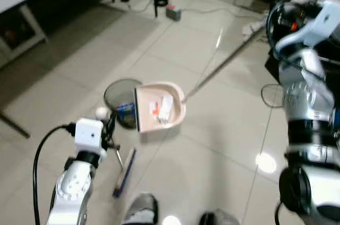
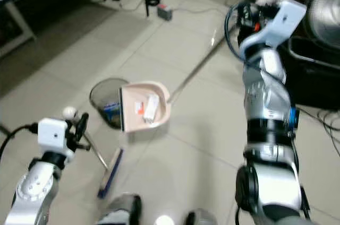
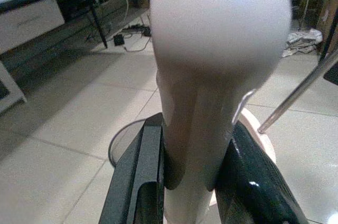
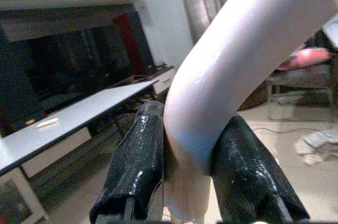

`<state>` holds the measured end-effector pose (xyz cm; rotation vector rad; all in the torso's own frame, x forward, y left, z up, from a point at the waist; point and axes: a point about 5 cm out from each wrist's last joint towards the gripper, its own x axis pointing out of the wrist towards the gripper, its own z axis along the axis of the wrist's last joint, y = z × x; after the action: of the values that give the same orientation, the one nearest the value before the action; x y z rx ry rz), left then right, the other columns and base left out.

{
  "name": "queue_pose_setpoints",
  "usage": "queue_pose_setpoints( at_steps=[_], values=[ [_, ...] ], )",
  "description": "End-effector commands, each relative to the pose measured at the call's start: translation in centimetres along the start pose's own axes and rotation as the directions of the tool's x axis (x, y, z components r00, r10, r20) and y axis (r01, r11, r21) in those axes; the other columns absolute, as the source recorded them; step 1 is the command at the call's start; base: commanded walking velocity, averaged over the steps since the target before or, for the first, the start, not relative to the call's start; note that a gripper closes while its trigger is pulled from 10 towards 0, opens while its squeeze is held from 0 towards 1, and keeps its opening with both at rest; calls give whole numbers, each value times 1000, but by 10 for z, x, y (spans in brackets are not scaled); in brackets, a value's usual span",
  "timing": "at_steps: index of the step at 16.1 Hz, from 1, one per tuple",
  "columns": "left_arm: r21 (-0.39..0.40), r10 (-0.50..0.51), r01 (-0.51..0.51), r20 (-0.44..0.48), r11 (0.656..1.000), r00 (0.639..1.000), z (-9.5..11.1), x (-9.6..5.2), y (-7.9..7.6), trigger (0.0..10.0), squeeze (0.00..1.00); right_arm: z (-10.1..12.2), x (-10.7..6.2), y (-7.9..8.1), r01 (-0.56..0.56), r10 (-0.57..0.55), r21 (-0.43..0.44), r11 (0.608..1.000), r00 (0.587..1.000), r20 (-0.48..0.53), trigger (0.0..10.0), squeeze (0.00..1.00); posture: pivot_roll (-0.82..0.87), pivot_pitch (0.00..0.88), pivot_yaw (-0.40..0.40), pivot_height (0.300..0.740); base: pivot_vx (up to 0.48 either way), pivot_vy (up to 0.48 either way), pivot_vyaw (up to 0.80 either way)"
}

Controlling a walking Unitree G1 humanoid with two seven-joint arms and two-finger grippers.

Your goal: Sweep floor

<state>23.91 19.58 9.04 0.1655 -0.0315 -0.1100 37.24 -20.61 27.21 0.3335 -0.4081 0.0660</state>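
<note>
A pale pink dustpan (image 1: 159, 109) at the centre of the frame holds white scraps, one marked red. Its handle (image 1: 220, 66) is silver metal. Left of it stands a black mesh waste bin (image 1: 121, 100) with something blue inside. The broom head (image 1: 124, 172) at lower left is blue, and its handle (image 3: 219, 39) is glossy off-white. The floor tiles (image 1: 64, 87) are shiny beige with thin grey joints. Black fingers (image 4: 134, 166) pinch a cream-white dustpan grip (image 4: 232, 60).

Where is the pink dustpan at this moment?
In the left eye view, the pink dustpan is tilted over the round black mesh wastebasket at centre-left, paper scraps inside it; its long metal handle runs to the right gripper.
</note>
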Motion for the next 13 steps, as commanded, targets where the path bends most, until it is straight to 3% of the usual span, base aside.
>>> queue_pose_setpoints(
  at_steps=[1,3,13],
  values=[
    [-6,1,-1,-10,1000,1000,-1,-5,4,10000,0,14,6,10,-34,33,14,999,998,62,10000,0,101,161,-11,740,315,0,800],
    [-10,18,-18,-10,1000,1000,-1,-7,8,10000,0,15,10,14,-36,33,41,999,997,76,10000,0,103,158,-14,740,362,0,800],
    [12,17,-17,-21,1000,1000,-2,-7,17,10000,0,5,8,16,5,-9,56,998,997,74,10000,0,98,130,-6,740,391,0,0]
  ],
)
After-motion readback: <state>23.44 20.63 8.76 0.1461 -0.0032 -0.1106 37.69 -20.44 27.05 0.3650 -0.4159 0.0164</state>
